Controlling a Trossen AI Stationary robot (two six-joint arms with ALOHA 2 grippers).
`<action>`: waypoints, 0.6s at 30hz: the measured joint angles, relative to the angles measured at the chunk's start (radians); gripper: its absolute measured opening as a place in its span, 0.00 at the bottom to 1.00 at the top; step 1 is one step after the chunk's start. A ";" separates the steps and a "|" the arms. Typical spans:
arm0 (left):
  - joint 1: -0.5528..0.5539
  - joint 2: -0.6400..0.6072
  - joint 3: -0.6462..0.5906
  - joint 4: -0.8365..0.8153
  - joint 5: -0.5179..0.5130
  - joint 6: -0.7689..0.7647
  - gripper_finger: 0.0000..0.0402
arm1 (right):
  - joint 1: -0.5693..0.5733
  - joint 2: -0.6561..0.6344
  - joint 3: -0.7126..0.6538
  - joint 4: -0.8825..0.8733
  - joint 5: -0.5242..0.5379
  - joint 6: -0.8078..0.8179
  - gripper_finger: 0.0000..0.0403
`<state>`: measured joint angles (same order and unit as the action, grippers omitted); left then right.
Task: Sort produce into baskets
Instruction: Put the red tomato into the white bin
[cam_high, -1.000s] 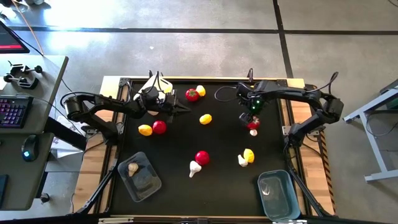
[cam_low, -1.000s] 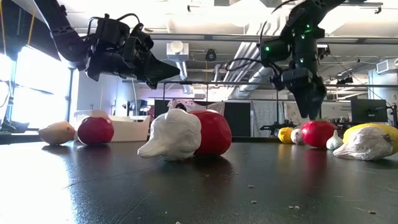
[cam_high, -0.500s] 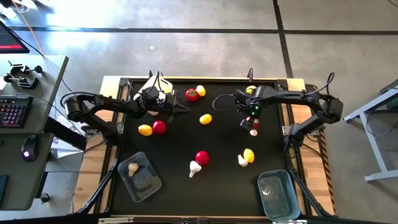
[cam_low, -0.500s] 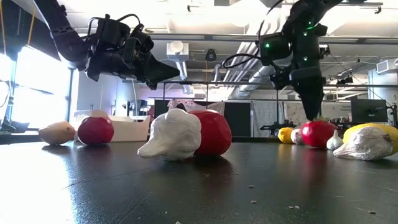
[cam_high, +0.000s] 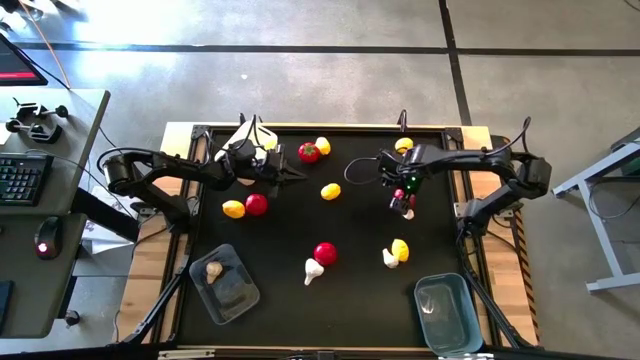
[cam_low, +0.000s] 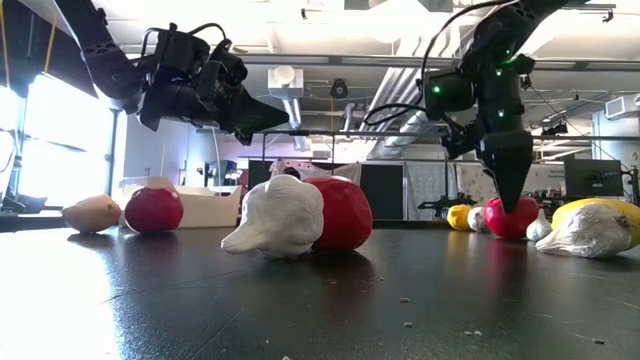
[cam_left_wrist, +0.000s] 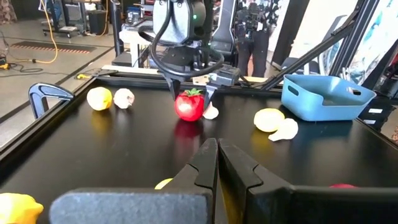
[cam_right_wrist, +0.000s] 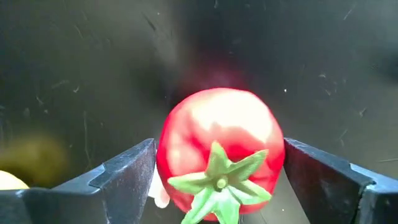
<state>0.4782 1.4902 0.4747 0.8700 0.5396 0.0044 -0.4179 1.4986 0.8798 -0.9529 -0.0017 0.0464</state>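
Right claw (cam_right_wrist: 217, 180) closed on both sides of tomato (cam_right_wrist: 217, 149), gripping it; could nudge garlic (cam_high: 408, 212) alongside or squirt tomato free on lifting

Grey concrete floor (cam_high: 300, 80) with dark seams surrounds the table; a desk (cam_high: 40, 200) stands alongside.

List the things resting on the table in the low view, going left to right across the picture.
Yellow lemon → red tomato → white garlic bulb → red tomato behind it → small yellow piece → red tomato in the right gripper → white garlic at the right edge.
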 joint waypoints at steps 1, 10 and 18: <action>0.000 0.000 0.000 0.000 0.000 0.000 0.00 | 0.000 0.000 -0.001 0.005 0.000 0.000 0.83; 0.000 0.000 0.000 0.000 -0.005 0.000 0.00 | 0.000 0.000 -0.001 0.015 -0.038 0.024 0.60; 0.000 0.000 0.000 0.000 -0.005 0.000 0.00 | -0.001 0.000 0.007 0.008 -0.049 0.005 0.57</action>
<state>0.4782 1.4902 0.4747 0.8696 0.5343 0.0040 -0.4187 1.4988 0.8872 -0.9452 -0.0510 0.0518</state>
